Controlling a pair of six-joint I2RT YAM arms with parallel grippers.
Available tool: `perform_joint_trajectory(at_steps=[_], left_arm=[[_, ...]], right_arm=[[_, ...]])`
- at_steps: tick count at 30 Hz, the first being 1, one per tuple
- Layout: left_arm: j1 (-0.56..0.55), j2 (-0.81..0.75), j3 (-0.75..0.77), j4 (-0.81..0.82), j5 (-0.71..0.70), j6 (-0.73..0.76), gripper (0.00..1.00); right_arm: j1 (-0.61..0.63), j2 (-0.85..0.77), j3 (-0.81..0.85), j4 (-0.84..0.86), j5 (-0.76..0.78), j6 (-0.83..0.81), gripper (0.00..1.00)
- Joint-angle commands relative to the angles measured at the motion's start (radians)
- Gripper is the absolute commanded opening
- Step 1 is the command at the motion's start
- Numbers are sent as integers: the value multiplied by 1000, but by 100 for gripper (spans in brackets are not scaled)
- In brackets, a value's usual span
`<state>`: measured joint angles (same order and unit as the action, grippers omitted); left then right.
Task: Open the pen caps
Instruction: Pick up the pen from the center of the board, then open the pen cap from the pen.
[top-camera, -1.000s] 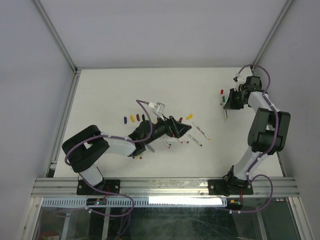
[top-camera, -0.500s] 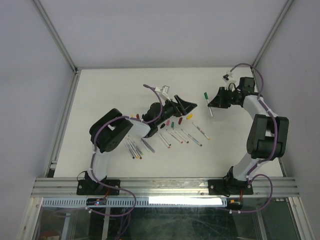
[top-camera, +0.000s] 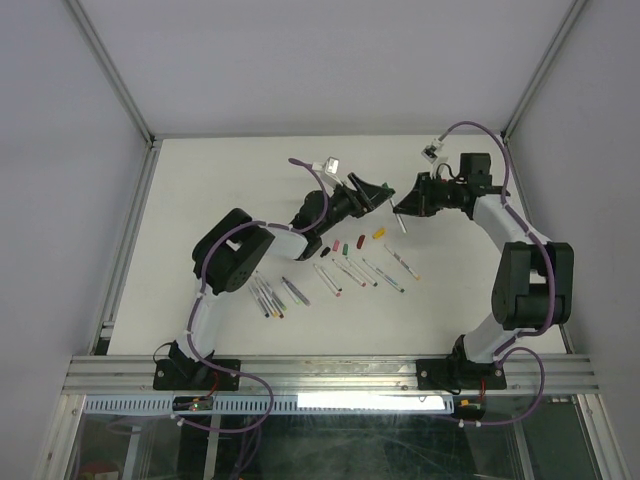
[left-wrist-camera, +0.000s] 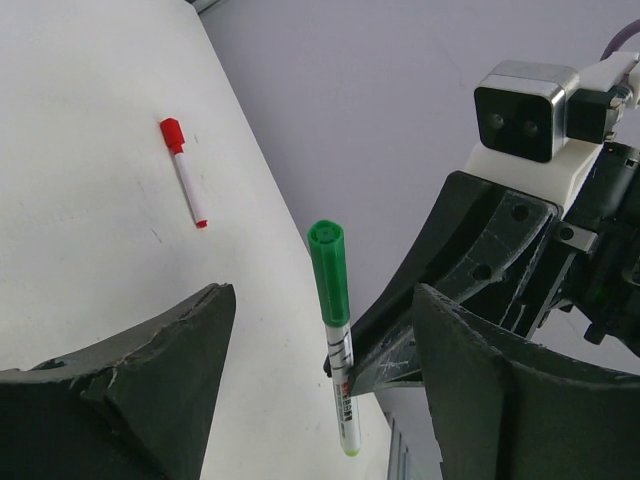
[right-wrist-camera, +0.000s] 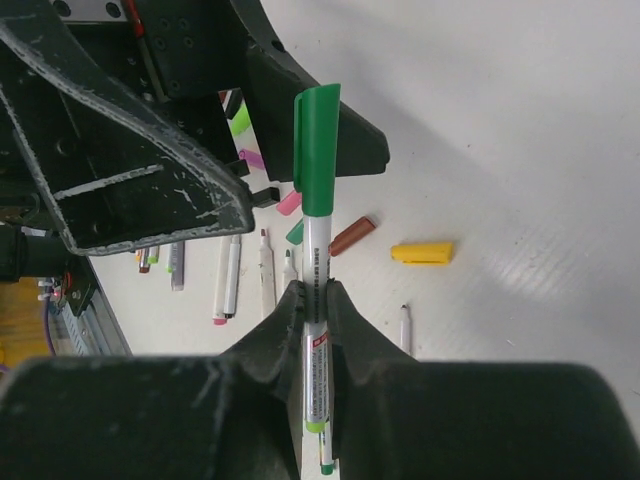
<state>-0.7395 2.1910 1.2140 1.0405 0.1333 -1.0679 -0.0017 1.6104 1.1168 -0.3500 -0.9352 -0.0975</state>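
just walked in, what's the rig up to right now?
The right gripper has its jaws shut on the barrel of a green-capped pen, held off the table with the green cap pointed at the left gripper. The left jaws stand open on either side of that cap, not gripping it yet. Several uncapped pens and loose caps lie on the table, so much of the job looks done. A red-capped pen has its cap on.
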Motion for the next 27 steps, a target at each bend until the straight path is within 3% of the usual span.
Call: perform_joint_trajectory(at_steps=[1,8,15,18,19,23,25,27], left_arm=[[-1,-1,41,54,-2,-32,69],[5,-6,38,55,3,-28,44],[9,-18,21,82,27,-27,0],[9,-39,-18,122,28,-26,0],[8,-49,-35,140,29,-22,0],[8,-116,-162,288,18,21,0],[7,-148,-222,362,8,41,0],[6,-174,-262,405,3,56,0]], right_arm=[[23,-33,10,25,-44,-17,0],[52,-35,15,4,-33,-47,0],[75,-38,17,-5,-12,-64,0],[75,-42,22,-9,-25,-67,0],[74,-42,27,-22,-39,-81,5],[72,-64,18,-37,-92,-93,58],[76,-79,10,-38,-120,-104,71],[94,-94,-4,-26,-120,-101,76]])
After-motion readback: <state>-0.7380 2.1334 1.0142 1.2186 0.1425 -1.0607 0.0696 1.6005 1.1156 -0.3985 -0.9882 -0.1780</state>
